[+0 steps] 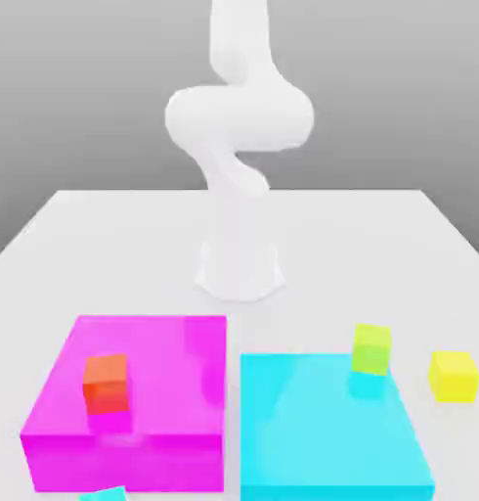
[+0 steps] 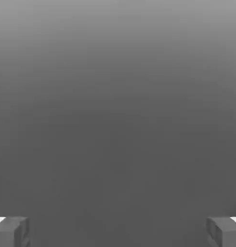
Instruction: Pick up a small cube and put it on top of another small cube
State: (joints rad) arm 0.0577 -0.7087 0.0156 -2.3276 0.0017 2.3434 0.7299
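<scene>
Yellow cube waits out toward the exterior view's right

From the white robot arm (image 1: 239,122), the small plain bright yellow cube (image 1: 454,379) lies nearer the camera and off to the exterior view's right. I'd judge the hand must swing out that way and come down to reach it. The two-finger gripper (image 2: 118,232) is released, its fingers wide apart with nothing between them. The cube sits upright on the pale table (image 1: 322,245), beside the flat cyan block (image 1: 326,426) and apart from it. Its sides look equal, with no long axis, its top paler than its front.
</scene>
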